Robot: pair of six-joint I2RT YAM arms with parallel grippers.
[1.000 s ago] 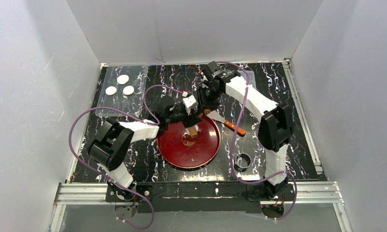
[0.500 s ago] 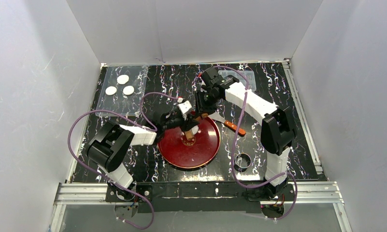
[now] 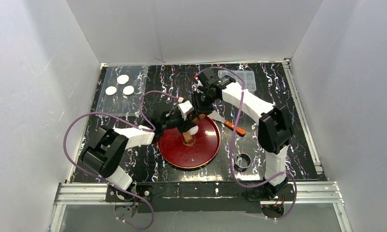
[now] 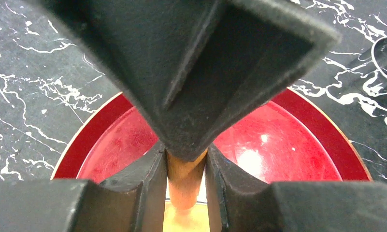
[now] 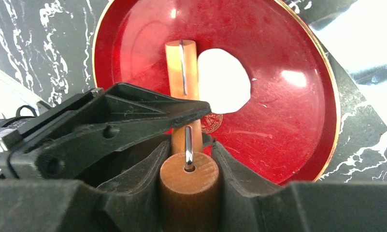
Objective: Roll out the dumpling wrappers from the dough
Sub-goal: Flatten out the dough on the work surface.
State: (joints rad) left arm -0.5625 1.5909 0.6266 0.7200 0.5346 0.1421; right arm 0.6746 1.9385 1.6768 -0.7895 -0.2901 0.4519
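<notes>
Both pincers grasp the pin: the left pincer (image 4: 184, 162) is clenched on its shaft and the right pincer (image 5: 189, 164) on its butt end, holding the pin (image 5: 174, 67) low over the plate (image 5: 322, 121). The dough (image 5: 224, 81), a flattened, uneven white patch, lies on the plate just ahead of the right pincer, against the pin's side. Three wrappers (image 3: 120, 85) lie on a clear sheet (image 3: 123, 104), well apart from both pincers, beyond the left one. Judged progress: three discs done. This piece looks partly rolled; more passes and trimming with the ring cutter (image 3: 241, 160), on the worktop (image 3: 172, 75) beside the plate, remain.
</notes>
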